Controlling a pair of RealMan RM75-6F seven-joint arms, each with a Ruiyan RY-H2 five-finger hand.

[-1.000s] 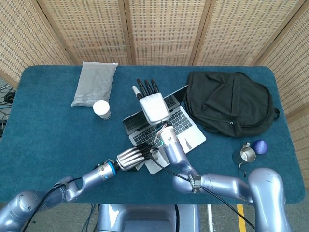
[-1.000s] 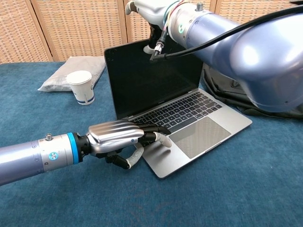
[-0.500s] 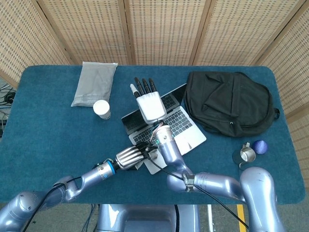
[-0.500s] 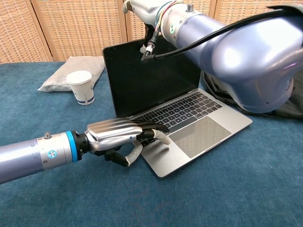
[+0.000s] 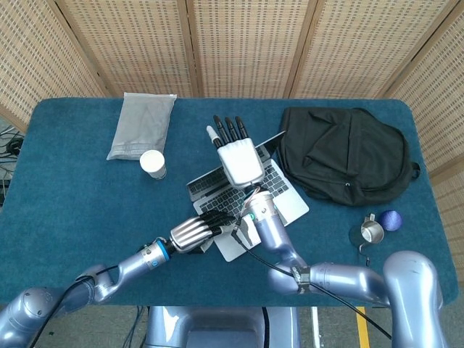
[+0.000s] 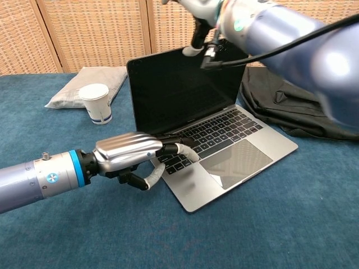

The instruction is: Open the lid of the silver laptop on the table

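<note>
Laptop [image 6: 224,151]: silver, centre of tabletop [image 5: 72,203], lid open and near upright, dark screen facing the robot; keyboard and trackpad exposed.

Left hand [image 6: 132,159]: palm down at the laptop's near-left corner, fingers [image 6: 179,150] across the left end of the keyboard and deck; nothing grasped, fingers partly bent. In head view it sits at 7 o'clock of the laptop [image 5: 196,230].

Right hand [image 5: 239,156]: above the lid's top edge, back of hand up, dark fingers straight and slightly spread, pointing to 12 o'clock. Whether it touches the lid cannot be told; it holds nothing.

Paper cup [image 5: 153,164]: white, upright, at 9 o'clock of the laptop, apart from it.

Grey pouch [image 5: 143,125]: flat, at 10 o'clock, just beyond the cup.

Black backpack [image 5: 348,156]: at 3 o'clock, just beside the laptop.

Metal cup [image 5: 370,233] and blue ball [image 5: 391,220]: side by side at 4 o'clock, near the tabletop's edge.
</note>
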